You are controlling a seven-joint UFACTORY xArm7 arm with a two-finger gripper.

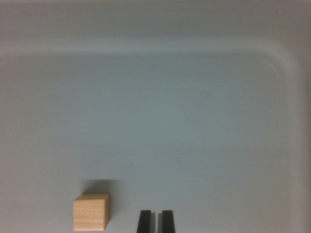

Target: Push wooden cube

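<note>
From my wrist camera I see 1 small wooden cube (91,211) resting on the floor of a shallow tray with a raised rim (291,63), low in the frame and toward the wrist view's left. The end effector (156,221) sits at the bottom edge, just to the cube's right in this view, apart from it with a clear gap between them. Its 2 fingertips (145,221) stand side by side with only a narrow slit separating them. The tray's rim runs across the top and curves down the wrist view's right, well apart from both.
</note>
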